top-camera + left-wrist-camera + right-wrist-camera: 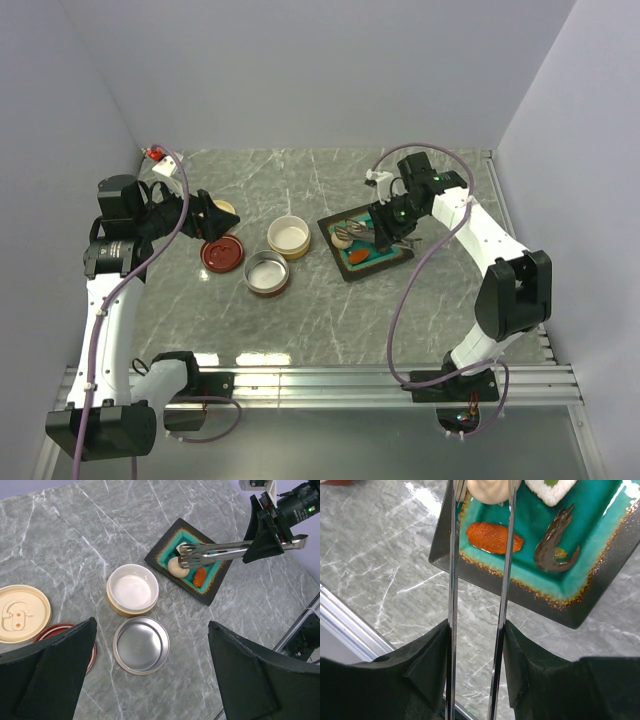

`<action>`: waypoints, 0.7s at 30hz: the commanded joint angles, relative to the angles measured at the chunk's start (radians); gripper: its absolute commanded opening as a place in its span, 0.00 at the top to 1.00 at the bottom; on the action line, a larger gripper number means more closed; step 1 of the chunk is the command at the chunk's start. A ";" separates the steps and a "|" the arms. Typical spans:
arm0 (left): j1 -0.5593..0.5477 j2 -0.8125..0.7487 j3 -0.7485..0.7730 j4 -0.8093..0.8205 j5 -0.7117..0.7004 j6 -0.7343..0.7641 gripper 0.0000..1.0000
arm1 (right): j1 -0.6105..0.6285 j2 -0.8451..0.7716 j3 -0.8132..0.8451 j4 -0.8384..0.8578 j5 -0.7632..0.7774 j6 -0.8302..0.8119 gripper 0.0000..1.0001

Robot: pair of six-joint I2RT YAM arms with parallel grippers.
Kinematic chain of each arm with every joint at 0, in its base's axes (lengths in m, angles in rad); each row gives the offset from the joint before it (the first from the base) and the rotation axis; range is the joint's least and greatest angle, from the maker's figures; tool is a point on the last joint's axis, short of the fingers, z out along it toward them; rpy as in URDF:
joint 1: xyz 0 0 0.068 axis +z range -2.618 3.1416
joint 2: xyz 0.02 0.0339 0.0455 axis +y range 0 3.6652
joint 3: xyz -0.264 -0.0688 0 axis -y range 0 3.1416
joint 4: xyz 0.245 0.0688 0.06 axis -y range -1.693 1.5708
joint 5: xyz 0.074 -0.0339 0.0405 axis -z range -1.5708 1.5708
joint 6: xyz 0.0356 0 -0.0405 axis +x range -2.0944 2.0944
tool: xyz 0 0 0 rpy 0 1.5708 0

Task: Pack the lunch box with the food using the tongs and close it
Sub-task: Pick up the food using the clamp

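- A teal tray (210, 596) with a dark rim sits on a grey marble table.
- All the food lies on the tray: a pale round piece (176, 567), an orange-red piece (200, 576), a white cube (551, 490) and a dark shrimp-shaped piece (555, 550).
- The right hand (476, 640) is clenched on the tongs (220, 552), which reach over the tray from its right side. Their tips sit on either side of the pale round piece; whether they pinch it cannot be told.
- The left hand (212, 220) hangs released and spread wide, holding nothing, well left of the tray.
- Left of the tray stands a cream bowl (132, 590), with a steel bowl (141, 645) just beside it. Both are open and hold no food.
- Further left of the tray lie a red lid (60, 630) and a cream lid (22, 612).
- Only the right wrist view shows the dark piece plainly, and a green spot in the cube.
- The left wrist view shows most of the cream lid; from above the left hand half hides it.
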 commanded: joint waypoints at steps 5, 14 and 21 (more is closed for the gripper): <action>-0.004 -0.018 0.026 0.034 -0.001 0.025 0.01 | 0.009 0.020 -0.008 0.040 -0.001 0.017 0.49; -0.004 -0.026 0.020 0.040 -0.001 0.025 0.01 | 0.011 0.028 0.002 0.035 -0.021 0.023 0.42; -0.004 -0.030 0.012 0.040 -0.006 0.028 0.01 | 0.009 0.009 0.007 0.044 -0.017 0.028 0.42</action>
